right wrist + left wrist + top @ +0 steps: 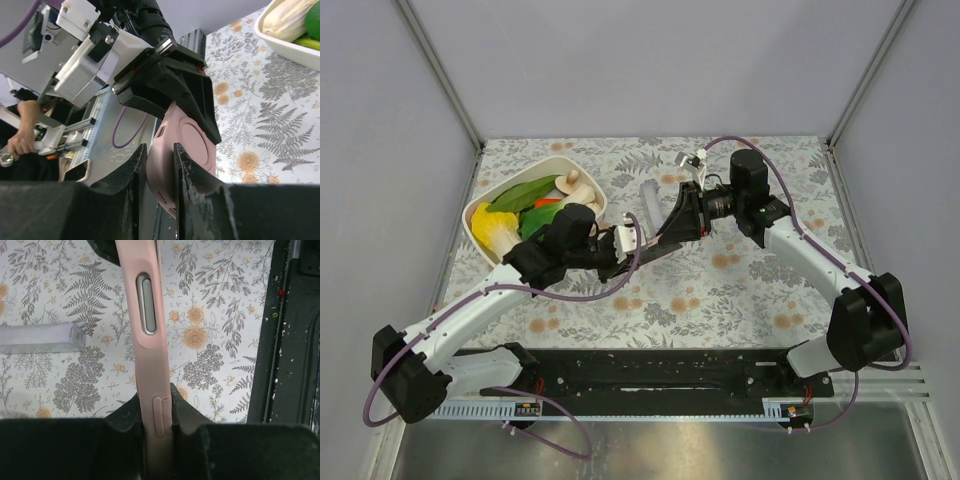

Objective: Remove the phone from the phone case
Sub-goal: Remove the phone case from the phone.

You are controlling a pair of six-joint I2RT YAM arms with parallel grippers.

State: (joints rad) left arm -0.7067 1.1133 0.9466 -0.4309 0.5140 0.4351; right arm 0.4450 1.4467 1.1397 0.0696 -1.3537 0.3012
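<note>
A pink phone case (661,238) hangs above the middle of the table, held between both grippers. In the left wrist view its edge (150,350) runs straight up from my left gripper (156,393), which is shut on it. A grey side button of the phone (147,302) shows through a slot in the case. In the right wrist view a rounded corner of the case (161,172) sits between the fingers of my right gripper (160,150), which are closed on it. The left gripper's black fingers (170,87) clamp the case's far end. From above, the left gripper (625,248) and right gripper (682,222) face each other.
A white bowl (603,203) of toy vegetables stands at the back left, also seen as the bowl (285,40) in the right wrist view. A clear grey block (42,337) lies on the floral cloth. A black rail (650,370) runs along the near edge.
</note>
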